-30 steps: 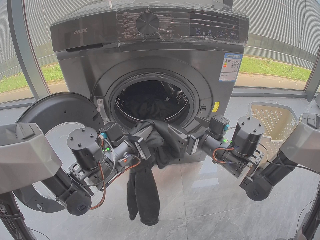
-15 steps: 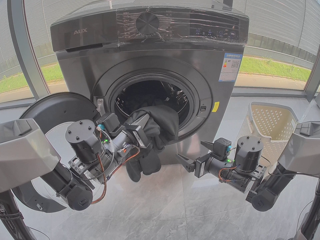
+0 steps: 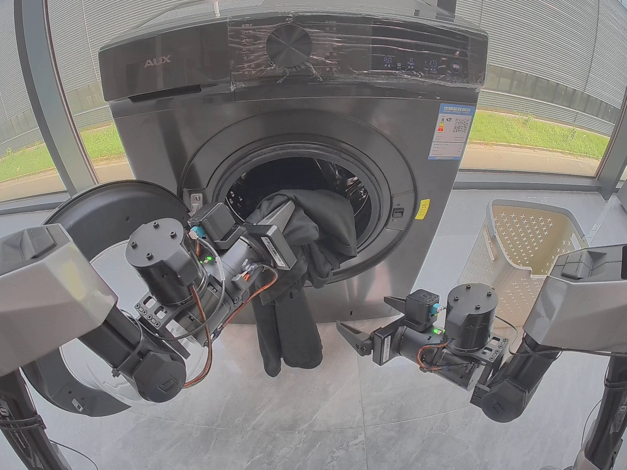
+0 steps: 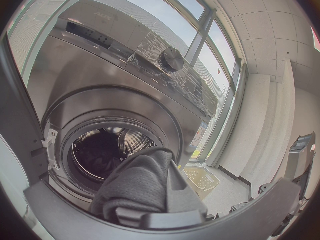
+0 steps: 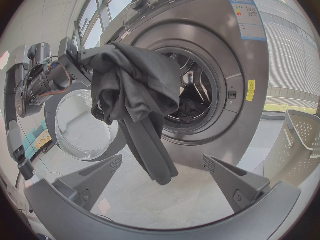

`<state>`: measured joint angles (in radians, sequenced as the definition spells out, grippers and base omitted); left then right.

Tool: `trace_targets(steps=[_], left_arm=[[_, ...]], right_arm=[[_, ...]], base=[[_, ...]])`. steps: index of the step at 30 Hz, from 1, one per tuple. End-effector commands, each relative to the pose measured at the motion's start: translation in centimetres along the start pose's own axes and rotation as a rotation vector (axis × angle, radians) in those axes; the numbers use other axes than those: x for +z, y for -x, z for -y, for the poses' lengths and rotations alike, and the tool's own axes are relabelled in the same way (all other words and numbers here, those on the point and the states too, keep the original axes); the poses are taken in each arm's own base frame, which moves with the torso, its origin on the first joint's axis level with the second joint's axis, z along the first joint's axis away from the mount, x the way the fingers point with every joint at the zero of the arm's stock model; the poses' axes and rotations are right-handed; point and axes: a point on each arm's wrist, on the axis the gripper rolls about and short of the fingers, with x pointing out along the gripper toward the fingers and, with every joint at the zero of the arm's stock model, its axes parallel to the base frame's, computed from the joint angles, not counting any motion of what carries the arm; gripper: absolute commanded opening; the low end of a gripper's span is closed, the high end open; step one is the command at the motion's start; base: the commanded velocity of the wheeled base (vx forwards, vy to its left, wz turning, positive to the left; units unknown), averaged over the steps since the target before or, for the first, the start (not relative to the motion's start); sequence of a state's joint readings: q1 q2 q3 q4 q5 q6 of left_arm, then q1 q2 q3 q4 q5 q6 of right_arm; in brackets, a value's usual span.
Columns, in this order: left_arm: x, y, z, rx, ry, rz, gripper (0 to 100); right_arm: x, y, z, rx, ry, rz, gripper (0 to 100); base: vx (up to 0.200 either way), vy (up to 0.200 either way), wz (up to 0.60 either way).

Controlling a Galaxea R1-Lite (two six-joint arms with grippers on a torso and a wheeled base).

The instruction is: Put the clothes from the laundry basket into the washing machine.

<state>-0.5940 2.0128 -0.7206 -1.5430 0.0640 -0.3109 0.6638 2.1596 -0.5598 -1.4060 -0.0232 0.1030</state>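
Observation:
The grey front-loading washing machine (image 3: 287, 99) stands with its round door (image 3: 104, 217) swung open to the left. Dark clothes lie inside the drum (image 3: 294, 190). My left gripper (image 3: 287, 220) is shut on a black garment (image 3: 307, 243), held at the lower left of the drum opening. Part of the garment drapes over the rim and a long part hangs toward the floor. The same garment (image 5: 133, 84) hangs from the left gripper (image 5: 83, 55) in the right wrist view. My right gripper (image 3: 349, 339) is open and holds nothing, low in front of the machine's base.
A beige perforated laundry basket (image 3: 529, 243) stands on the floor to the right of the machine, with no clothes visible inside. Glossy tiled floor (image 3: 366, 412) stretches in front. Window frames run behind the machine.
The right gripper stayed open and moved lower. The left gripper lifted the garment up toward the drum opening.

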Motion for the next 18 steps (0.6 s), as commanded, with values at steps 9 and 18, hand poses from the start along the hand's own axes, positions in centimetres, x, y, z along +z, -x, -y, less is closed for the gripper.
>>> trace_targets(steps=[9,18], left_arm=[[0.9,0.2,0.6,-0.018,0.005,0.024,0],[1.2,0.6,0.7,-0.018,0.003,0.024,0]], right_arm=[[-1.2,-3.7,-0.7,0.089,0.000,0.034,100],[-1.9,-6.4,0.4,0.089,0.000,0.067,100]], base=[[0.000,0.000,0.00],[0.000,0.000,0.00]])
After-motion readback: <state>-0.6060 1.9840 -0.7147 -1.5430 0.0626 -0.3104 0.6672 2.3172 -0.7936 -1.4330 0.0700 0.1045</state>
